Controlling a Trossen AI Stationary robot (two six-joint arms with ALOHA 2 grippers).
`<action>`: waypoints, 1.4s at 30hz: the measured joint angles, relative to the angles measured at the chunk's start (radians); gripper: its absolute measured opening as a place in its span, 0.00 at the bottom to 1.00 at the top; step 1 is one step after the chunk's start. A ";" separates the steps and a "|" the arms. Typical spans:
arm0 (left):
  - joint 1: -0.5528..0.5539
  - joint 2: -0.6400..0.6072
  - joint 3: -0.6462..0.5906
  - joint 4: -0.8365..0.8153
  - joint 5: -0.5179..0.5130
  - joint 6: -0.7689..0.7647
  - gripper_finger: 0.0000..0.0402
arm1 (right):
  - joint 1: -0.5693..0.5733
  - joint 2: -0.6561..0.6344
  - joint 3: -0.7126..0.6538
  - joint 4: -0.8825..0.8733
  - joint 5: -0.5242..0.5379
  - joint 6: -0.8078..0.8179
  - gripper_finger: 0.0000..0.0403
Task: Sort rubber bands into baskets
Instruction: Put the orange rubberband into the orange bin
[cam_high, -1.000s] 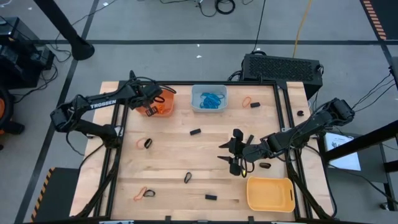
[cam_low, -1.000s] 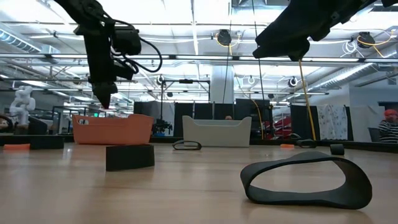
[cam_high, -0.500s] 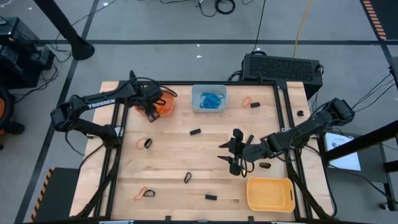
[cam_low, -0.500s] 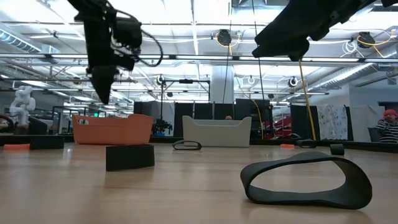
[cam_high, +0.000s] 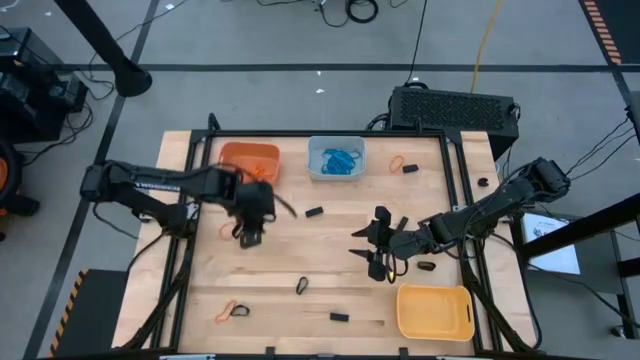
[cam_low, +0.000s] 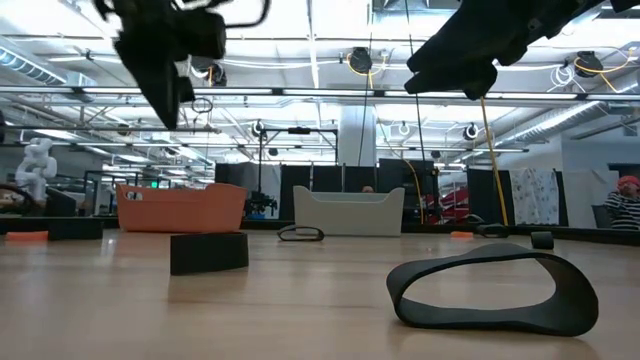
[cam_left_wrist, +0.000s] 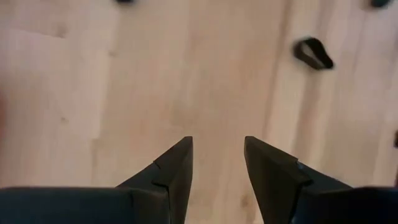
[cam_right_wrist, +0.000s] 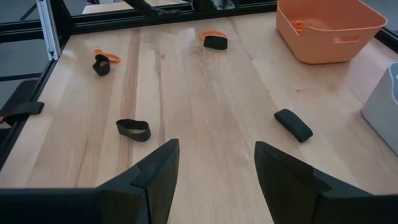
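The orange basket (cam_high: 250, 160) and the pale blue-grey basket (cam_high: 336, 158), which holds blue rubber bands (cam_high: 340, 158), stand at the far edge. The yellow basket (cam_high: 435, 312) stands at the near right. Black and orange rubber bands lie scattered flat on the wood, among them a black one (cam_high: 314, 212) and another (cam_left_wrist: 313, 53). My left gripper (cam_high: 247, 240) hangs open above the table's left-centre, pointing steeply down, nothing between its fingers (cam_left_wrist: 217, 162). My right gripper (cam_high: 372, 252) is open and empty over the centre-right (cam_right_wrist: 214, 162).
More bands lie near the front edge (cam_high: 302, 285), (cam_high: 232, 310), (cam_high: 339, 317) and at the far right (cam_high: 397, 162), (cam_high: 483, 182). A black frame (cam_high: 190, 230) runs along the table's sides. In the low view a large black band (cam_low: 490, 290) lies close to the camera.
My left gripper has swung from above the orange basket toward the table's near edge and centre, rising slightly and tipping away from straight down. It now hangs over bare wood left of centre. The right arm has kept still.
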 joint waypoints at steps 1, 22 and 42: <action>-0.034 0.000 0.000 0.000 -0.014 -0.023 0.38 | 0.000 0.000 0.000 0.000 0.000 0.000 0.50; -0.338 0.000 -0.319 -0.101 -0.122 -0.451 0.38 | 0.000 0.000 0.000 0.002 0.001 -0.003 0.50; -0.317 0.000 -0.475 0.083 -0.260 -0.309 0.38 | 0.000 0.000 0.000 0.002 0.050 -0.003 0.50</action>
